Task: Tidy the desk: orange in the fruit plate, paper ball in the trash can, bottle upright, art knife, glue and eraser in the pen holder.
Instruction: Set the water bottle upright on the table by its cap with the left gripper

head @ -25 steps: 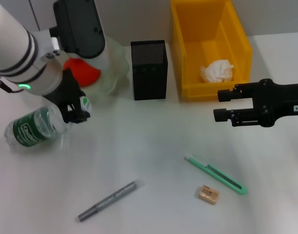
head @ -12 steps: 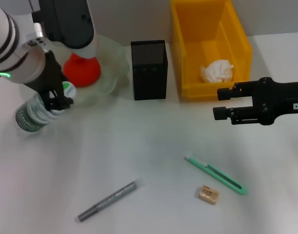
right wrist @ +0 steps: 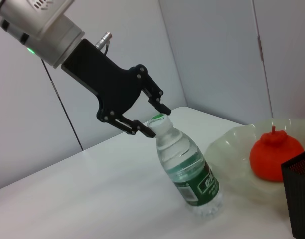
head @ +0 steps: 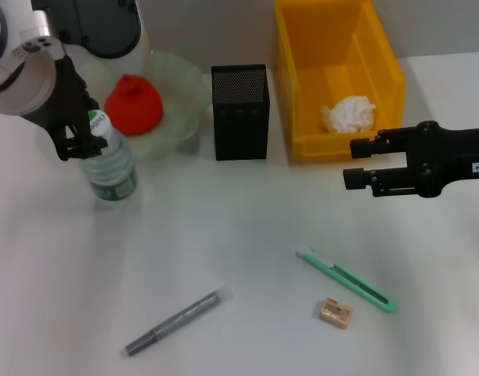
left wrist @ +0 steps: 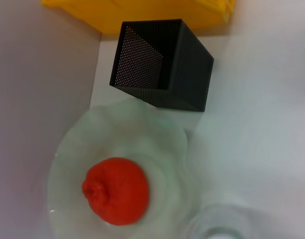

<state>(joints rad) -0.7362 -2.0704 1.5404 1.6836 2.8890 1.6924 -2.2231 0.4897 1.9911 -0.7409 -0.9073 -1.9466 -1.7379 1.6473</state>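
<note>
My left gripper [head: 81, 135] is shut on the white cap of the bottle [head: 111, 166], which stands almost upright on the desk [head: 239, 227], leaning slightly, just in front of the fruit plate [head: 181, 86]. The right wrist view shows the left gripper's fingers [right wrist: 148, 131] pinching the cap of the bottle [right wrist: 188, 172]. The orange [head: 134, 106] lies in the plate. The paper ball [head: 349, 114] is inside the yellow trash can [head: 302, 78]. The art knife [head: 346, 280], the eraser [head: 334, 312] and the glue [head: 174, 322] lie on the near desk. My right gripper [head: 360, 164] hovers open at the right.
The black mesh pen holder [head: 239, 111] stands between plate and trash can; the left wrist view looks down into the pen holder [left wrist: 162, 64], and it holds nothing there. The orange [left wrist: 117, 190] and the plate [left wrist: 167, 144] show below it.
My left gripper has swung the bottle up from lying on its side to nearly upright, its neck moving back and left. The right arm has not moved.
</note>
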